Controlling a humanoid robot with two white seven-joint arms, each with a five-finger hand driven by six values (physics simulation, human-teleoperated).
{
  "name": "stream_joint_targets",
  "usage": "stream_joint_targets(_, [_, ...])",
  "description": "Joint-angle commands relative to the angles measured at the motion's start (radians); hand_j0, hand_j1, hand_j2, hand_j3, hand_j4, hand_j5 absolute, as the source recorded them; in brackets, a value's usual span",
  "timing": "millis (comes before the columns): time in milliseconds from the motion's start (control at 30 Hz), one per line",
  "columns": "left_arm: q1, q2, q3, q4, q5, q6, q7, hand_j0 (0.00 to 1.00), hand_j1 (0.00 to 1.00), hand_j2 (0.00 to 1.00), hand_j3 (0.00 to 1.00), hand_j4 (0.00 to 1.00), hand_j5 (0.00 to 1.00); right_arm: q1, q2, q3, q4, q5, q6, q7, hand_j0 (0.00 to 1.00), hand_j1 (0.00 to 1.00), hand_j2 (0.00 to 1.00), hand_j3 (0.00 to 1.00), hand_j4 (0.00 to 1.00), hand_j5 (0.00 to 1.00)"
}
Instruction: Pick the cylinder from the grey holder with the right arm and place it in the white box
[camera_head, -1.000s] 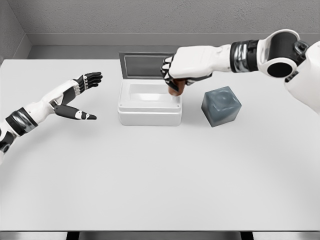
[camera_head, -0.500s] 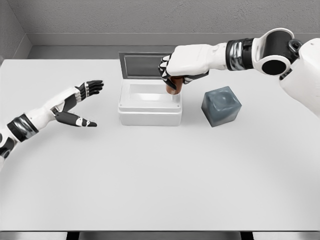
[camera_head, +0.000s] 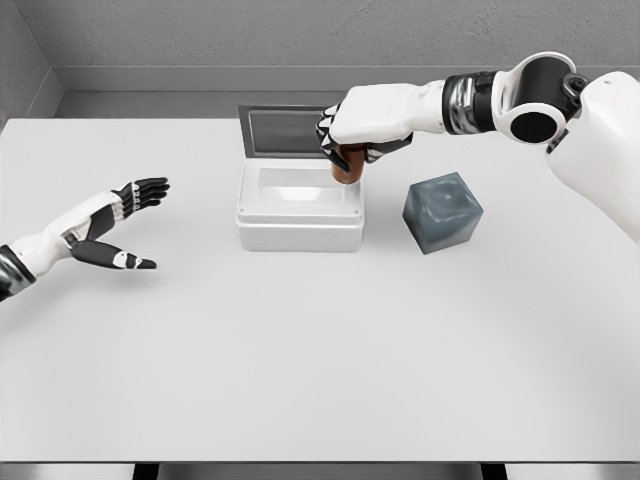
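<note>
1. left hand (camera_head: 110, 225) far left over the table (camera_head: 300, 360), fingers spread and relaxed, thumb apart, holding nothing; idle, well away from the work
2. white box (camera_head: 299, 208) left of centre, lid propped open at the back, inside looks empty from here
3. cylinder (camera_head: 346, 166) brown, only its lower part shows under the palm; it hangs above the box's right rear corner, about over the right rim, not yet inside, cannot tell if it touches the rim
4. right hand (camera_head: 362, 128) fingers curled and clamped on the cylinder from above, arm coming in from upper right
5. grey holder (camera_head: 442, 211) right of the box, just beside it, empty on top, so pick looks done
6. step in hand: carry to placement, hand at the box edge
7. next move, as a guess: shift a little left so the cylinder clears the right wall, lower into the cavity, then spread the fingers; risk is catching the rim or dropping it outside toward the holder
</note>
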Motion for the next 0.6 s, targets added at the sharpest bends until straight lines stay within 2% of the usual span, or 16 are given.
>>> stream_joint_targets(0, [0.0,0.002,0.002,0.0,0.007,0.001,0.0,1.0,1.0,1.0,1.0,1.0,1.0,0.0,0.0,-0.001,0.001,-0.004,0.003,0.0,0.33,0.33,0.33,0.33,0.33,0.33])
stream_joint_targets(567, [0.002,0.0,0.002,-0.002,0.006,0.001,0.0,1.0,1.0,1.0,1.0,1.0,1.0,0.008,0.01,0.017,0.02,-0.002,0.003,0.0,0.34,0.34,0.34,0.34,0.34,0.34])
